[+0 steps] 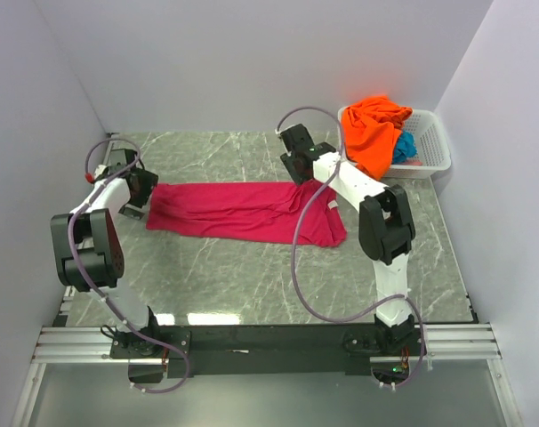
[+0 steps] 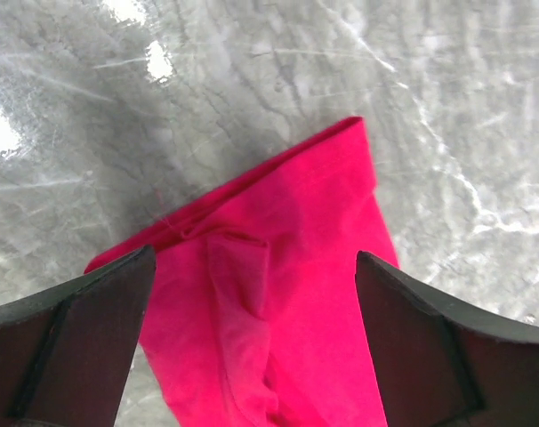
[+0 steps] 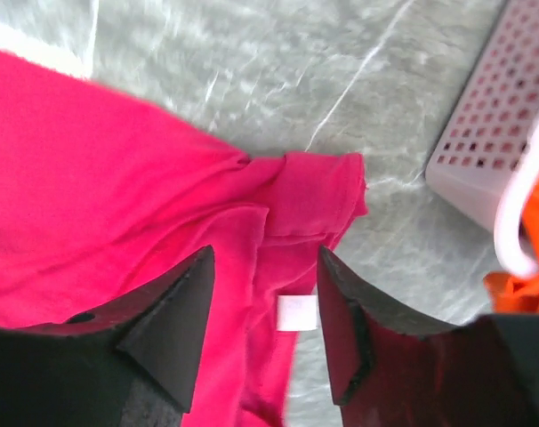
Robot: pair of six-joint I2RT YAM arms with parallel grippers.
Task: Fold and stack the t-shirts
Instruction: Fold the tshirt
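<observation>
Mounting rail [image 1: 269, 339]: black bar along the near edge, carrying both arm bases.
Table [image 1: 234, 289]: grey marbled top, white walls on three sides.
Magenta-pink t-shirt [image 1: 243, 212]: lying on the table mid-depth, stretched left to right in a long, loosely folded band; rumpled at both ends, right end broader and nearer.
Neck label [image 3: 296, 313]: small white square on the shirt's right end, seen between the right fingers in the wrist view.
Left gripper [image 2: 253, 258]: over the left end of the magenta-pink t-shirt, pointing down; fingers [image 2: 83, 338] spread wide, nothing between them, cloth lying slack below with a narrow fold running down its middle.
Right gripper [image 3: 265, 258]: over the far right part of the same shirt, beside a bunched corner; jaws partly apart, gripping nothing, cloth lying below them.
Basket [image 1: 434, 147]: white plastic lattice, far right corner of the table, just beyond the right gripper.
Orange t-shirt [image 1: 374, 129]: heaped in the basket, spilling over its left rim.
Teal-blue t-shirt [image 1: 405, 148]: in the basket, mostly covered by the orange t-shirt, only a small patch showing.
</observation>
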